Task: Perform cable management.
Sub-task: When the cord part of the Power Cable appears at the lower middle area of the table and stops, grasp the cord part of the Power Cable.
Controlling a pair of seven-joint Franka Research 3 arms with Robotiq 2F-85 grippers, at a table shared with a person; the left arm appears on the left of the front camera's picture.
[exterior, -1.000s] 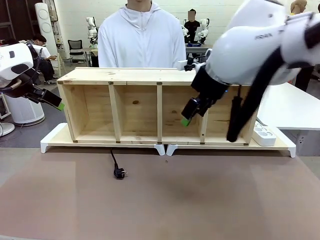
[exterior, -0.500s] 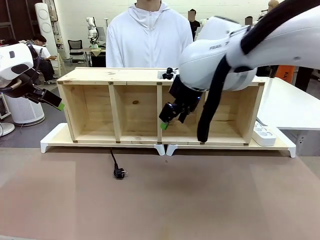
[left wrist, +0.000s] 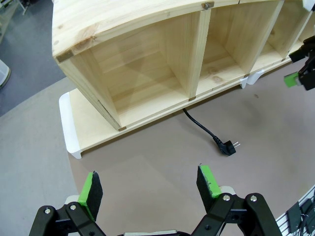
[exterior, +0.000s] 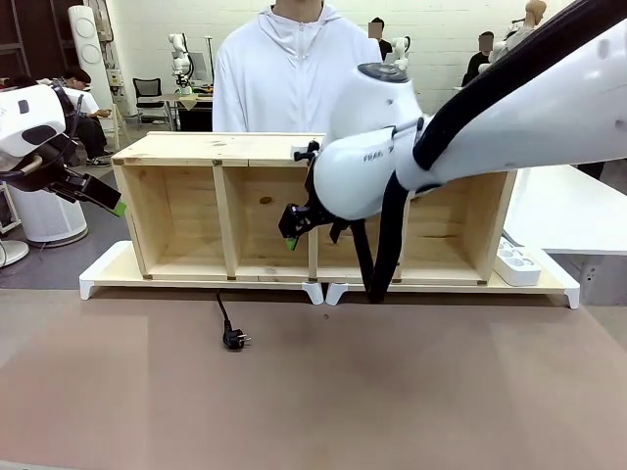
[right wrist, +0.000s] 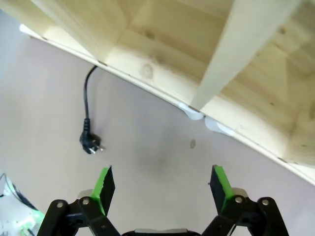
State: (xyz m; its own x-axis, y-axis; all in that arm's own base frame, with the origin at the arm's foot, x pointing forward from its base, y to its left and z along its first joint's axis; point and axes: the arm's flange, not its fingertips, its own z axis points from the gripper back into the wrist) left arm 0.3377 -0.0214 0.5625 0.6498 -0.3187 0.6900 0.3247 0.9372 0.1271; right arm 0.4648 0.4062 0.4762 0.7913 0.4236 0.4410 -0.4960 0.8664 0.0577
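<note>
Fingers (left wrist: 91,189) of the left gripper (left wrist: 149,186) stand wide apart, green pads facing each other with nothing between them; the right gripper (right wrist: 162,183) is spread just as wide and holds nothing. From where I stand, the wooden shelf (exterior: 225,147) runs across the far side of the table on a white base (exterior: 103,270); the left gripper hangs off the shelf's left end, apart from it; the right one hovers in front of the shelf's middle divider (exterior: 313,220), above its front edge. The cable (exterior: 223,315) comes out under that front edge, below the second compartment from the left, and its plug (exterior: 233,339) lies near the shelf on the brown tabletop (exterior: 411,392), which spreads wide and flat before the shelf. A white power strip (exterior: 516,264) sits at the shelf's right end; a person (exterior: 294,83) in white stands behind it.
</note>
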